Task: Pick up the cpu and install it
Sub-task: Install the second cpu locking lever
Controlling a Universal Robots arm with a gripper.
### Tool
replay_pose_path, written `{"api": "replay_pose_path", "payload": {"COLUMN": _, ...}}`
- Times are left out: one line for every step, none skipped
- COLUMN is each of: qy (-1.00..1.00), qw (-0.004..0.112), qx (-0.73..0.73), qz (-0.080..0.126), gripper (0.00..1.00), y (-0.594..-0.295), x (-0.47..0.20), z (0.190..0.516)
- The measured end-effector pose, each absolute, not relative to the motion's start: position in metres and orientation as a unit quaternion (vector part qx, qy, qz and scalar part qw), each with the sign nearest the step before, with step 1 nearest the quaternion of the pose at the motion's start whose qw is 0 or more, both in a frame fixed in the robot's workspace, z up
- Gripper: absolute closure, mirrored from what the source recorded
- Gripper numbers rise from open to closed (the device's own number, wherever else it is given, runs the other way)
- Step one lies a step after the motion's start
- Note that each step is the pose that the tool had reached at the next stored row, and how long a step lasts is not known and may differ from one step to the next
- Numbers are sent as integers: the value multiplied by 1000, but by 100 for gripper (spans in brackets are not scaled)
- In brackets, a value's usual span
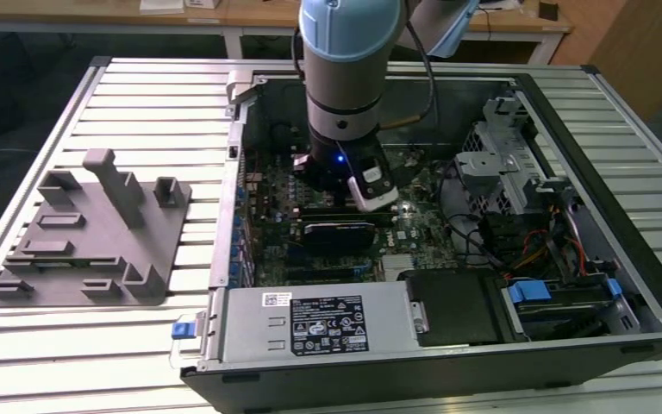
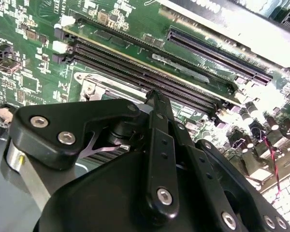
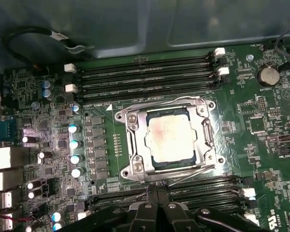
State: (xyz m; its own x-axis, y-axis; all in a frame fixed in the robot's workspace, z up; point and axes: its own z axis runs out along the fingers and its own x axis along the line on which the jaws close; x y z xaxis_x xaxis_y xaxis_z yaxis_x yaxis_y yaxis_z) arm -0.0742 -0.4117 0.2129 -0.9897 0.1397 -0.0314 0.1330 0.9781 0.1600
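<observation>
Silvery-white cpu (image 3: 170,140), faintly pink-tinged in the middle, dark rim, inside a bright metal socket frame (image 3: 135,145) on the green motherboard (image 3: 261,159). Black gripper (image 2: 157,145). Grey fixture block (image 1: 96,233) on the pale ribbed table (image 1: 66,345); black computer case (image 1: 446,379).

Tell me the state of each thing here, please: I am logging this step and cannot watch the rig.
cpu: lying flat in the socket frame on the motherboard, nothing holding it.
Gripper: beside the socket, apart from the cpu.
Computer case: side open, lying flat on the table.
Memory slots: one holds a green memory module, the others look empty.
Grey fixture block: on the table, outside the case.
</observation>
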Motion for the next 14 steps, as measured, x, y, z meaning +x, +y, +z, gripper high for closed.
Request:
{"api": "replay_pose_path", "payload": {"qy": 994, "qw": 21, "qx": 68, "qz": 80, "gripper": 89, "y": -413, "x": -74, "z": 212}}
{"api": "replay_pose_path", "payload": {"qy": 994, "qw": 21, "qx": 68, "qz": 82, "gripper": 89, "y": -414, "x": -75, "z": 212}}
{"api": "replay_pose_path", "payload": {"qy": 994, "qw": 21, "qx": 67, "qz": 84, "gripper": 89, "y": -415, "x": -75, "z": 212}}
{"api": "replay_pose_path", "payload": {"qy": 994, "qw": 21, "qx": 67, "qz": 86, "gripper": 89, "y": -416, "x": -75, "z": 211}}
{"api": "replay_pose_path", "payload": {"qy": 994, "qw": 20, "qx": 67, "qz": 89, "gripper": 89, "y": -417, "x": -76, "z": 211}}
{"api": "replay_pose_path", "payload": {"qy": 993, "qw": 20, "qx": 66, "qz": 92, "gripper": 89, "y": -418, "x": -77, "z": 210}}
{"api": "replay_pose_path", "payload": {"qy": 993, "qw": 20, "qx": 66, "qz": 95, "gripper": 89, "y": -418, "x": -78, "z": 210}}
{"api": "replay_pose_path", "payload": {"qy": 993, "qw": 20, "qx": 65, "qz": 97, "gripper": 89, "y": -418, "x": -78, "z": 209}}
{"api": "replay_pose_path", "payload": {"qy": 993, "qw": 19, "qx": 64, "qz": 100, "gripper": 89, "y": -418, "x": -79, "z": 209}}
{"api": "replay_pose_path", "payload": {"qy": 992, "qw": 19, "qx": 64, "qz": 103, "gripper": 89, "y": -418, "x": -80, "z": 208}}
{"api": "replay_pose_path", "payload": {"qy": 992, "qw": 19, "qx": 63, "qz": 106, "gripper": 89, "y": -418, "x": -81, "z": 207}}
{"api": "replay_pose_path", "payload": {"qy": 992, "qw": 19, "qx": 62, "qz": 110, "gripper": 89, "y": -418, "x": -82, "z": 206}}
{"api": "replay_pose_path", "payload": {"qy": 992, "qw": 18, "qx": 62, "qz": 113, "gripper": 89, "y": -418, "x": -83, "z": 206}}
{"api": "replay_pose_path", "payload": {"qy": 991, "qw": 18, "qx": 61, "qz": 115, "gripper": 89, "y": -418, "x": -83, "z": 205}}
